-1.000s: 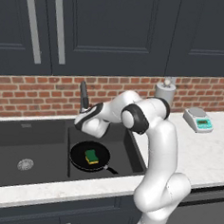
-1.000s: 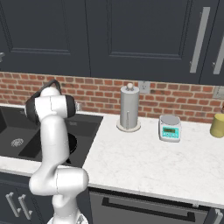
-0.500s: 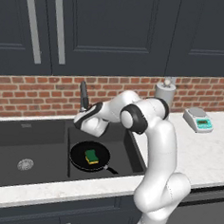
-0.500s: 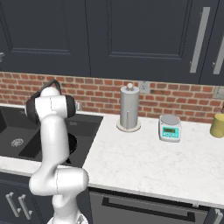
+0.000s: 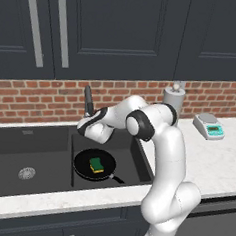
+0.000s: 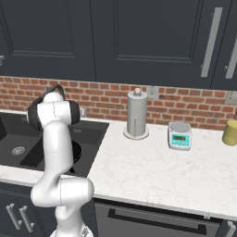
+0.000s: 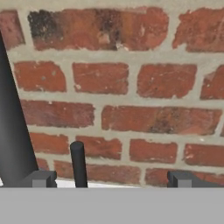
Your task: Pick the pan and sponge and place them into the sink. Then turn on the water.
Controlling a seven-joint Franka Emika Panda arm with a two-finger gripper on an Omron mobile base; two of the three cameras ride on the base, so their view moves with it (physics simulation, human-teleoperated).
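Observation:
The black pan [image 5: 86, 168] lies in the smaller right basin of the dark sink [image 5: 38, 140], its handle pointing to the front right. On the pan rests the yellow and green sponge [image 5: 96, 164]. My gripper [image 5: 86, 122] hovers above the back of that basin, just in front of the dark faucet [image 5: 88, 100], and faces the brick wall. In the hand view the faucet's thick stem [image 7: 13, 131] stands at the left and a thin dark lever [image 7: 78, 162] rises between the open fingertips [image 7: 41, 178]; nothing is held. No water runs from the spout.
The wider left basin has a round silver drain [image 5: 26, 173]. On the white counter to the right stand a paper towel holder [image 6: 136, 115], a white-and-teal scale [image 6: 179, 135] and a yellow container [image 6: 230, 132]. Dark cabinets hang above the brick wall.

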